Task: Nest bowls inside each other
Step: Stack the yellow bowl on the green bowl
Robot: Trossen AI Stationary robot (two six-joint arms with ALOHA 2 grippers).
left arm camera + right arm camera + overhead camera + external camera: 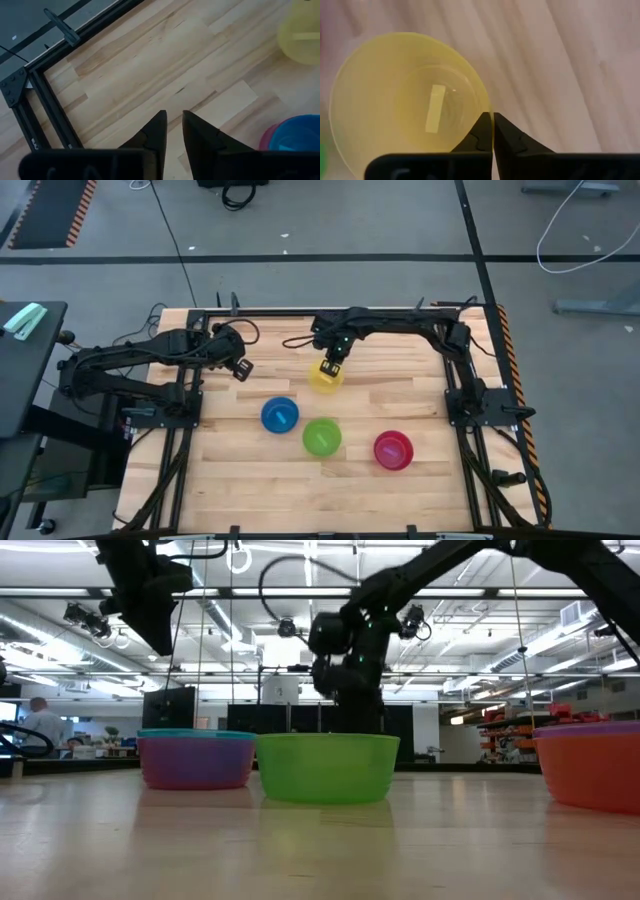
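A yellow bowl (326,378) sits toward the far middle of the table, and my right gripper (492,116) is shut on its rim. Nearer the front stand a blue bowl (280,415) nested in a purple one (195,762), a green bowl (321,437), and a pink bowl (393,450) nested in an orange one (590,770). My left gripper (173,114) hangs above bare wood at the far left, its fingers a little apart with nothing between them. My right gripper pinches the yellow bowl's rim (485,107), one finger inside the bowl and one outside. The fingers come from above, pointing steeply down. The bowl's mouth faces up. Whether its base is clear of the table, I cannot tell.
A dark metal frame (45,95) runs around the wooden table top (420,395). Bare wood lies between the yellow bowl and the three bowls at the front. A person (42,720) shows far off in the room beyond.
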